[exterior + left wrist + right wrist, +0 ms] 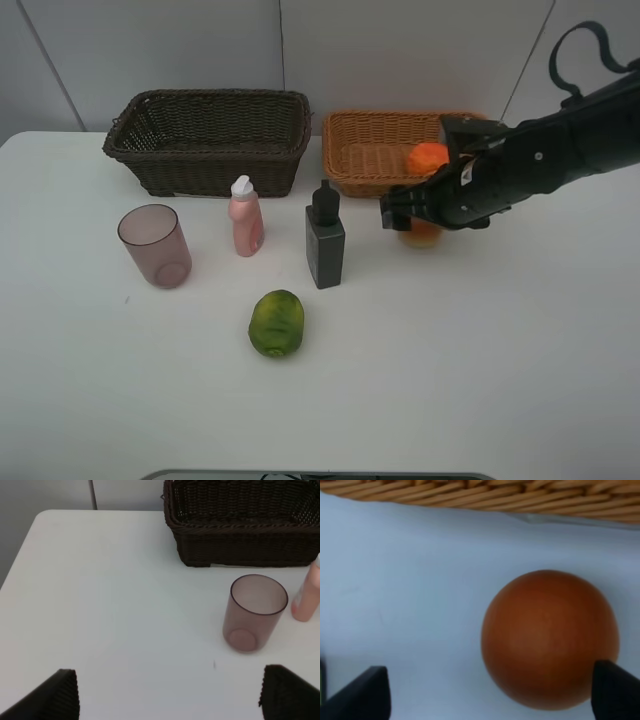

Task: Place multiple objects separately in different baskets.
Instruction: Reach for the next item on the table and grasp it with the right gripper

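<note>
Here, my right tool (pixel 422 215) hung low over the white tabletop (pixel 480 370), just in front of the light orange-tan wicker basket (pixel 365 155). Its jaws stood spread, gripping nothing. In the right wrist view, the two dark fingertips (pixel 362 692) flanked an orange (pixel 550 637) that rested on the tabletop beside the basket's woven wall; one tip overlapped the fruit's edge, and I could not tell whether it touched. In the high view, the arm hid most of that orange. A second orange-red fruit (pixel 428 157) lay inside the tan basket.

My left tool (pixel 167 692) was also released, with its fingertips wide apart above bare tabletop. Ahead of it stood the translucent mauve cup (pixel 154 245), upright and open-mouthed, near the dark brown wicker basket (pixel 208 140).

The pink white-capped bottle (pixel 245 216) stood upright just in front of the dark basket. The dark grey-green square bottle (pixel 324 238) stood upright between the pink bottle and my right tool. The green round fruit (pixel 276 323) lay nearer the front edge, apart from both bottles.
</note>
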Robot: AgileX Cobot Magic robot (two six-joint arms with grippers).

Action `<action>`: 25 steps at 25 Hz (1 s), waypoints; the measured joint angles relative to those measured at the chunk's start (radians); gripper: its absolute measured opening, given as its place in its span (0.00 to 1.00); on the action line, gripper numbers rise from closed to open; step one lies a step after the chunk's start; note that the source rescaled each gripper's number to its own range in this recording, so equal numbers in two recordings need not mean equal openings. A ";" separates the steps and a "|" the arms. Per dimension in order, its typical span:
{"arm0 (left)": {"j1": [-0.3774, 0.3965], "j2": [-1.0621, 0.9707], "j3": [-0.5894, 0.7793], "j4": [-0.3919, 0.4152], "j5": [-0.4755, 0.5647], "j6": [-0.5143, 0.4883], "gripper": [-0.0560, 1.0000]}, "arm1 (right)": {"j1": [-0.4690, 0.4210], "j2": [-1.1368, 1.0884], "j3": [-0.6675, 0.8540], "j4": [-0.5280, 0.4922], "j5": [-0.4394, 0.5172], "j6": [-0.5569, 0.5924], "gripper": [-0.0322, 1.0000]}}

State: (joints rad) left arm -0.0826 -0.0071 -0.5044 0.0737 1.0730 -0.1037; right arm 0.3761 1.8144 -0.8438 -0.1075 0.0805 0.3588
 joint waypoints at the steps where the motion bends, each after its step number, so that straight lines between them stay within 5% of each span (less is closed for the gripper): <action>1: 0.000 0.000 0.000 0.000 0.000 0.000 0.92 | -0.011 0.000 0.000 -0.003 -0.001 0.000 1.00; 25: 0.000 0.000 0.000 0.000 0.000 0.000 0.92 | -0.054 0.080 0.000 -0.072 -0.143 -0.003 1.00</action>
State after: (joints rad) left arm -0.0826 -0.0071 -0.5044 0.0737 1.0730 -0.1037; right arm 0.3225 1.8944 -0.8438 -0.1796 -0.0620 0.3558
